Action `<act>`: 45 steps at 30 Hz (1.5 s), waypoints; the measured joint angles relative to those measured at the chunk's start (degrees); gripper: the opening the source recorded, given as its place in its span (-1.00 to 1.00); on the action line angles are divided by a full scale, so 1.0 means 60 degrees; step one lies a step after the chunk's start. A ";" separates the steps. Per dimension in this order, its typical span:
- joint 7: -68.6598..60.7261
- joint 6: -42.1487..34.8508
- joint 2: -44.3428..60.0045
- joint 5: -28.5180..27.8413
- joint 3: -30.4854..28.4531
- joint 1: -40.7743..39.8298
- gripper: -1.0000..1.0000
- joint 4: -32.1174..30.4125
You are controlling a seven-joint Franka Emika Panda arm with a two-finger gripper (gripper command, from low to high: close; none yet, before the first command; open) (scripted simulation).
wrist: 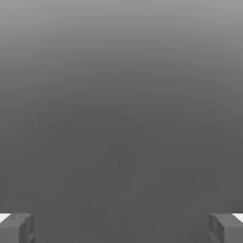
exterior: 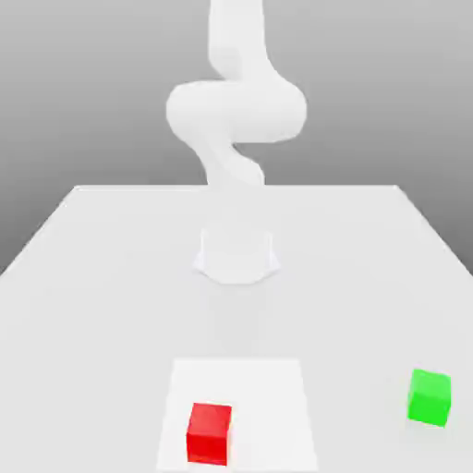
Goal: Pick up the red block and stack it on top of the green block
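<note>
In the hand view the fingers (wrist: 121, 228) stand spread wide, one at each side, with nothing held between them and nothing touching them. The red block (exterior: 209, 434), a plain cube with smooth, flat faces, rests on a thin white square (exterior: 268, 406) lying on the bench (exterior: 102, 323). The green block (exterior: 430, 398), also a smooth cube, sits directly on the pale, even bench, well apart from the red one, towards the exterior view's right. The white arm (exterior: 237, 111) has rounded, glossless segments.
</note>
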 joint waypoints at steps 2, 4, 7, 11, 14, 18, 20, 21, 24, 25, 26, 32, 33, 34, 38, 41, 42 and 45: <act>0.0013 0.0295 0.0738 0.0014 -0.0012 -0.0043 0.00 -0.0157; 0.0033 0.0580 0.1441 0.0016 -0.0034 -0.0069 0.00 -0.0307; 0.0062 0.0999 0.2483 0.0022 -0.0068 -0.0109 0.00 -0.0529; 0.0092 0.1551 0.3868 0.0039 -0.0108 -0.0169 0.00 -0.0823; 0.0119 0.1973 0.4906 0.0047 -0.0146 -0.0205 0.00 -0.1045; 0.0153 0.2526 0.6291 0.0067 -0.0188 -0.0275 0.00 -0.1339; 0.0160 0.2808 0.6983 0.0082 -0.0201 -0.0322 0.00 -0.1488; 0.0166 0.2948 0.7329 0.0089 -0.0205 -0.0338 0.00 -0.1562; 0.0176 0.3403 0.8368 0.0115 -0.0226 -0.0366 0.00 -0.1753; 0.0169 0.3637 0.8714 0.0131 -0.0219 -0.0378 0.00 -0.1748; 0.0150 0.3896 0.9060 0.0155 -0.0212 -0.0384 0.00 -0.1718; 0.0095 0.4908 1.0285 0.0236 -0.0159 -0.0423 -1.00 -0.1553; 0.0098 0.4908 1.0285 0.0233 -0.0158 -0.0423 -1.00 -0.1553; 0.0102 0.4908 1.0285 0.0229 -0.0156 -0.0423 -1.00 -0.1553; 0.0124 0.4681 1.0017 0.0200 -0.0161 -0.0426 -1.00 -0.1595; 0.0168 0.3885 0.9076 0.0140 -0.0194 -0.0406 -1.00 -0.1741; 0.0164 0.3616 0.8764 0.0113 -0.0166 -0.0372 -1.00 -0.1784; -0.0189 0.3237 0.8422 -0.0078 0.0585 0.0294 -1.00 -0.1762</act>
